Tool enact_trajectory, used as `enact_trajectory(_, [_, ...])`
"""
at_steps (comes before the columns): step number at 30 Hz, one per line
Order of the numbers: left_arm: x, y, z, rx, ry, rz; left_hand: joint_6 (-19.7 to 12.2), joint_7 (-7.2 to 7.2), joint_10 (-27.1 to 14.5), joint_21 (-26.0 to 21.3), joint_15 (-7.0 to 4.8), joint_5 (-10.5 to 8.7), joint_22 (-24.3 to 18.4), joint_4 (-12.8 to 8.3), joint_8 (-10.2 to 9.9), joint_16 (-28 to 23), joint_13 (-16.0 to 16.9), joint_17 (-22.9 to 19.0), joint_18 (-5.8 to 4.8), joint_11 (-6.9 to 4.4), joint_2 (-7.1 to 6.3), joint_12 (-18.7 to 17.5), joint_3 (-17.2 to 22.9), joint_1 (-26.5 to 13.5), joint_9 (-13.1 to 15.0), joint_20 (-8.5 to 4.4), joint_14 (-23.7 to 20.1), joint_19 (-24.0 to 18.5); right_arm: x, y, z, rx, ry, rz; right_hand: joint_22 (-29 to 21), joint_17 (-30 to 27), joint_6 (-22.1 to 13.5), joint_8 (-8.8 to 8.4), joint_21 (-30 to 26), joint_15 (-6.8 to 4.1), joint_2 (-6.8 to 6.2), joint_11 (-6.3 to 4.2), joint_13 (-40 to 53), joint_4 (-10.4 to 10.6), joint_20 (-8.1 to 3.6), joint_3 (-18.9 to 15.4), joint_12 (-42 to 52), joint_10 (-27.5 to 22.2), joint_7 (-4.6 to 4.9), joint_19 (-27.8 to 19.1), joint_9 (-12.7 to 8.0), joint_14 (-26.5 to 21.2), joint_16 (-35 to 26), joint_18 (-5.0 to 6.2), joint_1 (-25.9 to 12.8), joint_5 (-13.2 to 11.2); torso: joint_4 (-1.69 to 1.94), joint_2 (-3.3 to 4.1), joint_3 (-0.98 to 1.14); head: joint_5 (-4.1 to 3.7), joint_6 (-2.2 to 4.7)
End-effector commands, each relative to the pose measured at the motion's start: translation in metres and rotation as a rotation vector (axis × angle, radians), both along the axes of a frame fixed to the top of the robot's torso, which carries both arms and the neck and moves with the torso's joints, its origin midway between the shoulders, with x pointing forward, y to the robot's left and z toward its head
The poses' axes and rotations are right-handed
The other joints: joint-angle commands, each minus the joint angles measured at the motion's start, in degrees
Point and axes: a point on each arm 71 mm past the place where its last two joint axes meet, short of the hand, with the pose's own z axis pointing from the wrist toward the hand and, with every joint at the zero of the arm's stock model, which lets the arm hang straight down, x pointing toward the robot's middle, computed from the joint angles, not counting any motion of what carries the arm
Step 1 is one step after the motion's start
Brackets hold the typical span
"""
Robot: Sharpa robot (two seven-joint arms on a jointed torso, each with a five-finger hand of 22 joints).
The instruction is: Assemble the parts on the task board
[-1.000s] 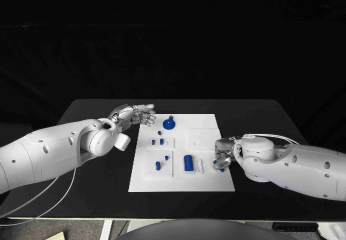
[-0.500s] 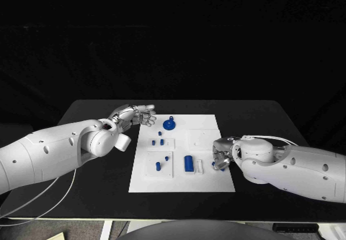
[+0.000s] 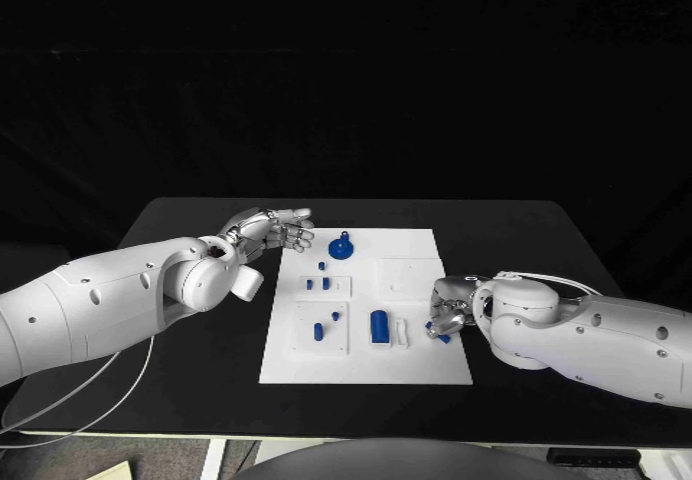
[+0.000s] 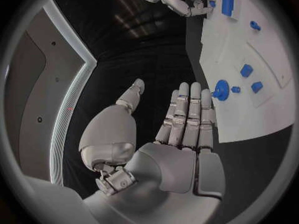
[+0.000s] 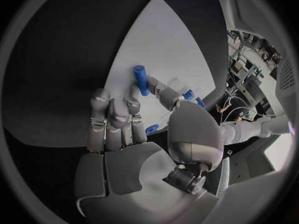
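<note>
The white task board (image 3: 418, 365) lies mid-table with several blue parts on it: a round knobbed part (image 3: 340, 247), some small blocks (image 3: 307, 284) and pegs, and a thick cylinder (image 3: 378, 325). My right hand (image 3: 450, 315) sits low at the board's right edge. Its thumb and a finger pinch a short blue peg (image 5: 142, 79) close to the board (image 5: 156, 40). My left hand (image 3: 274, 230) hovers open by the board's far left corner, fingers stretched toward the round part (image 4: 221, 89) without touching it. The right hand (image 4: 181, 0) also appears in the left wrist view, beside the thick cylinder (image 4: 227, 4).
A small white piece (image 3: 400, 333) lies next to the thick cylinder. Bare black table (image 3: 534, 240) surrounds the board on all sides. A pale cable (image 3: 101, 400) hangs under my left arm at the table's near left.
The right hand has shifted very slightly at the board's right edge. The left hand has kept its place.
</note>
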Motion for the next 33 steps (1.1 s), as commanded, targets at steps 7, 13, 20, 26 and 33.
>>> enact_trajectory(7, [-0.001,-0.002,0.001,-0.009,-0.008,-0.015,-0.1,-0.23,0.0,-0.3,0.27,0.0,0.1,-0.3,0.1,-0.3,-0.1,0.1,0.99,-0.08,0.4,0.0,0.1,-0.2,-0.1,-0.09,-0.1,0.3,0.0,-0.009,-0.002,0.113,0.096,-0.143,0.7,-0.1,0.4,0.15,-0.1,-0.52,-0.12,-0.08,0.1,0.8,0.02,-0.1,-0.1,0.6,0.01,0.4,-15.8,0.1,-0.1,1.11,-0.8,0.0,0.01,-0.02,-0.03,-0.07,0.02])
enact_trajectory(13, [-0.001,-0.002,0.001,-0.009,-0.008,-0.016,-0.1,-0.23,0.0,-0.3,0.27,0.0,0.1,-0.3,0.1,-0.3,-0.1,0.1,0.99,-0.09,0.39,0.0,0.1,-0.2,-0.1,-0.09,-0.1,0.3,0.002,-0.008,0.004,0.208,0.121,-0.212,0.7,-0.1,0.5,0.1,-0.1,-0.55,-0.51,-0.09,0.1,1.4,-0.08,-0.1,-0.1,0.7,0.0,0.5,-15.9,0.1,-0.1,1.11,-1.2,0.0,-0.01,-0.01,-0.04,-0.03,0.05])
enact_trajectory(20, [-0.001,-0.002,0.001,-0.009,-0.008,-0.016,-0.1,-0.24,0.1,-0.3,0.28,0.0,0.1,-0.3,0.1,-0.3,-0.1,0.1,1.0,-0.09,0.4,0.0,0.1,-0.2,-0.1,-0.09,-0.1,0.4,0.002,-0.003,0.006,0.332,0.181,-0.307,0.7,-0.2,0.4,0.03,-0.1,-0.58,-0.71,-0.09,0.1,1.9,-0.18,-0.2,-0.1,0.7,0.01,0.5,-15.9,0.1,-0.1,1.11,-1.5,0.2,-0.02,-0.01,-0.04,-0.08,0.08])
enact_trajectory(26, [-0.001,-0.003,0.001,-0.009,-0.007,-0.016,-0.1,-0.24,0.1,-0.3,0.27,0.0,0.1,-0.4,0.1,-0.3,-0.1,0.1,1.0,-0.1,0.39,0.0,0.1,-0.2,-0.1,-0.09,-0.1,0.4,0.0,0.002,0.004,0.381,0.227,-0.346,0.7,-0.2,0.4,-0.02,-0.1,-0.62,-0.47,-0.11,0.2,2.0,-0.3,-0.7,-0.1,0.6,0.01,0.5,-15.9,0.0,-0.1,1.11,-1.9,1.1,0.01,0.0,-0.04,-0.07,0.05])
enact_trajectory(33, [-0.001,-0.002,0.001,-0.01,-0.007,-0.017,-0.1,-0.24,0.1,-0.3,0.27,0.0,0.1,-0.4,0.1,-0.4,-0.1,0.2,1.0,-0.1,0.39,0.0,0.1,-0.2,-0.1,-0.09,-0.1,0.4,0.0,0.007,0.003,0.394,0.251,-0.357,0.7,-0.2,0.4,-0.05,-0.2,-0.62,-0.05,-0.1,0.3,1.6,-0.38,-1.8,-0.2,0.6,-0.01,0.4,-15.9,0.0,-0.1,1.11,-2.3,2.1,-0.03,-0.02,-0.07,-0.07,0.03])
